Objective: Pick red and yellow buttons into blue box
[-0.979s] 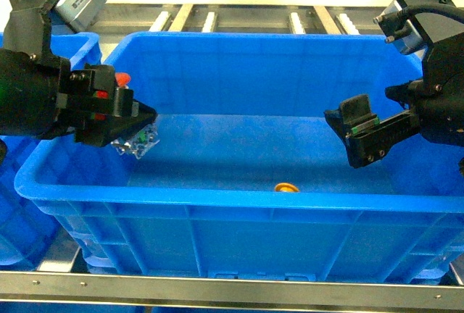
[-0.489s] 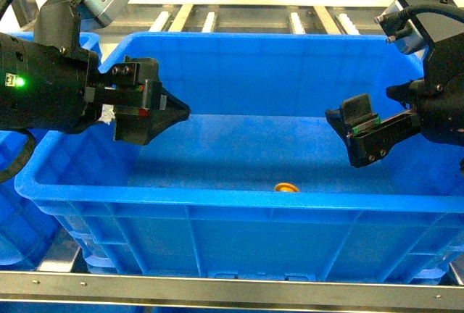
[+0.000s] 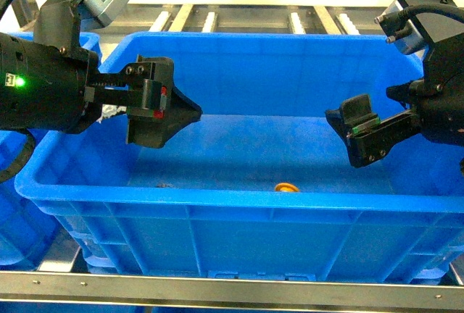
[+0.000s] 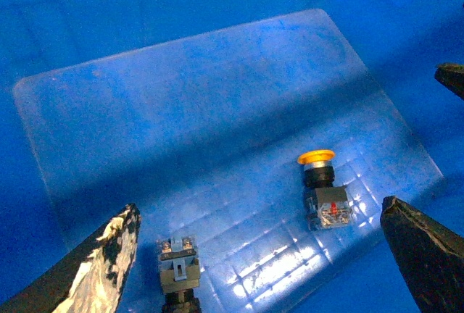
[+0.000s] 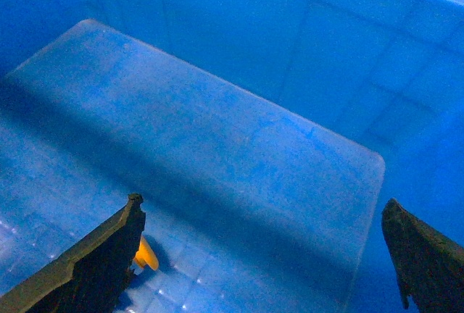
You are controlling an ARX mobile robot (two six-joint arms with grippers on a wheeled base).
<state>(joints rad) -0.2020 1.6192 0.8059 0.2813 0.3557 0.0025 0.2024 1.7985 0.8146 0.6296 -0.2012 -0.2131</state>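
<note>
Nearest you, both buttons lie on the floor of the blue box (image 3: 217,215) — the yellow button (image 4: 322,186) on its side, the other button (image 4: 179,273) near the front wall. Above them, your left gripper (image 3: 170,106) and right gripper (image 3: 355,135) hang with jaws apart, empty.

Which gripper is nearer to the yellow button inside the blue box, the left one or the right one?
Right, judging by the head view. The right gripper hangs above and right of the yellow button. The left gripper hovers farther off, over the blue box's left side.
</note>
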